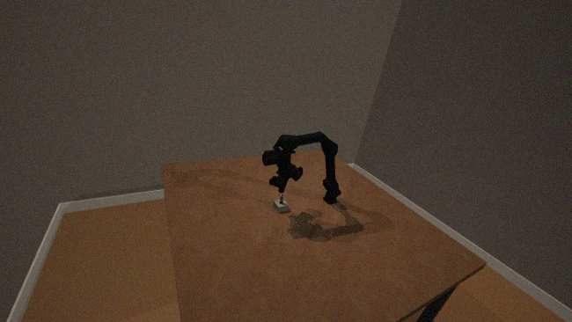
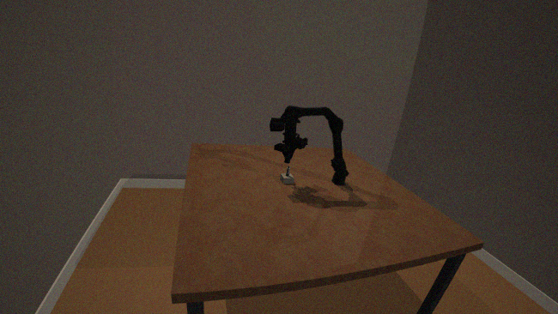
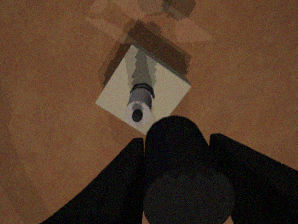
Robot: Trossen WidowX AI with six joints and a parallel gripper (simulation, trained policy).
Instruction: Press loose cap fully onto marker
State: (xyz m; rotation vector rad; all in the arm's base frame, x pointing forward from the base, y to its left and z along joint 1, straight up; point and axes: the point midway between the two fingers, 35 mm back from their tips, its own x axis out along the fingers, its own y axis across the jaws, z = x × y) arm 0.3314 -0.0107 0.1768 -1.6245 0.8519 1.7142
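Observation:
The pale holder block (image 1: pixel 281 208) (image 2: pixel 288 180) (image 3: pixel 167 86) sits on the table. The marker (image 1: pixel 282 199) (image 2: pixel 288 172) (image 3: pixel 140 98) stands upright in it, with its dark tip bare and pointing up. My gripper (image 1: pixel 282 190) (image 2: pixel 288 161) (image 3: pixel 176 145) is shut on the dark cap (image 3: pixel 177 135), one finger on each side of it. The gripper and cap are above the marker, with a small gap over its tip in the top and exterior views. In the wrist view the cap is to the lower right of the marker's tip. The cap's open end is hidden.
The wooden table (image 1: pixel 229 264) (image 2: pixel 240 240) carries the arm's base (image 1: pixel 331 196) (image 2: pixel 339 178), to the right of the block in the top and exterior views. The arm arches over from the base. Its shadows (image 1: pixel 308 226) (image 2: pixel 315 197) lie on the table beside the block.

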